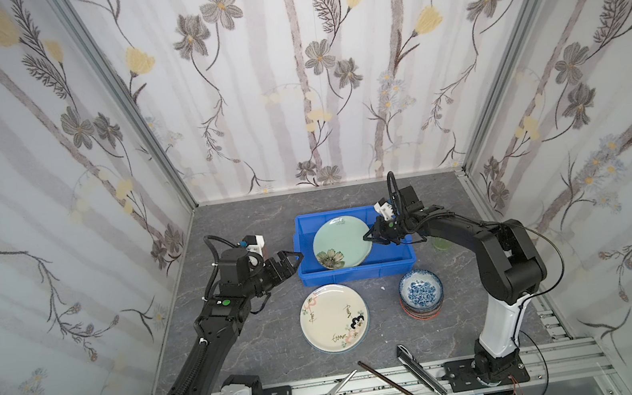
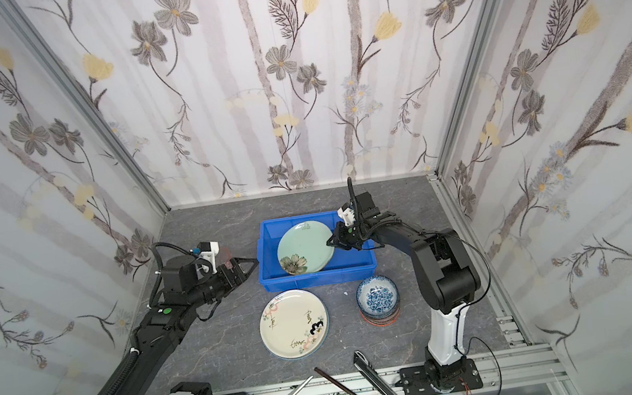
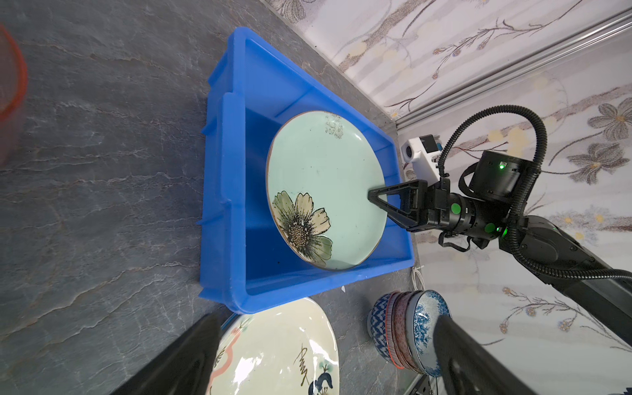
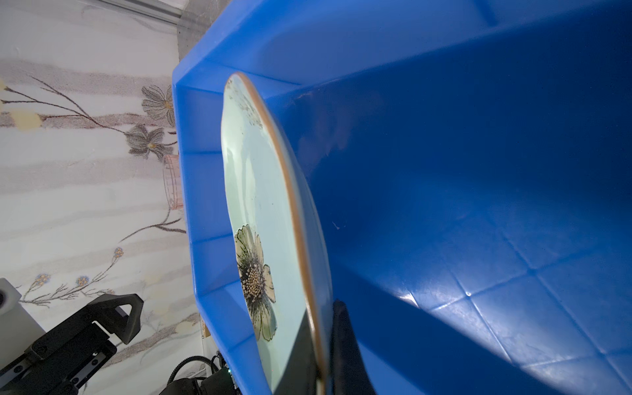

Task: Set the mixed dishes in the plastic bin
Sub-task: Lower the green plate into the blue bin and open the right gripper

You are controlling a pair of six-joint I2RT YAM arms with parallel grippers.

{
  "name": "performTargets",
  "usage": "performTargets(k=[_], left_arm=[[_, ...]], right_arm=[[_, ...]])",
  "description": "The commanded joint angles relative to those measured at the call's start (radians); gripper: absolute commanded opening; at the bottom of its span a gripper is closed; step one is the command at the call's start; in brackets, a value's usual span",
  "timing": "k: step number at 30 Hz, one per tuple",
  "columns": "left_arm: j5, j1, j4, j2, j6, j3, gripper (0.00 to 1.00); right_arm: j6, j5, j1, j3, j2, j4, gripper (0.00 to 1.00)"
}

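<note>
Right claw [image 1: 366, 237] pinches mint-green flowered round plate [image 1: 341, 244], tilted in blue plastic bin [image 1: 354, 273]; left claw [image 1: 294, 258] spread, empty; cream scribbled plate [image 1: 333, 317] and stacked patterned bowls [image 1: 421, 292] not yet binned.

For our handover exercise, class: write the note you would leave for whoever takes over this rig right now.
Left gripper: open, empty, beside the bright blue rectangular plastic bin.
Right gripper: shut on the rim of the round mint-green flowered plate, tilted inside the bin.
Done: nothing released yet.
To do: release that plate; then the round cream scribbled plate and the stack of small patterned bowls, both on the table outside the bin.
</note>
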Motion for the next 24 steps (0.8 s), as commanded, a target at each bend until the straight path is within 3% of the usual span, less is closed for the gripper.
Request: performTargets(k=[1,19,24], left_arm=[[-0.003,0.001,0.004,-0.002,0.013,-0.004,1.0],[-0.003,0.001,0.004,-0.012,0.01,-0.019,1.0],[-0.003,0.001,0.003,-0.012,0.01,-0.019,1.0]], right_arm=[[-0.009,-0.058,-0.002,0.009,0.009,0.067,0.0],[-0.046,0.021,-0.007,0.006,0.064,0.033,0.0],[-0.051,0.04,-0.007,0.006,0.076,0.029,0.06]])
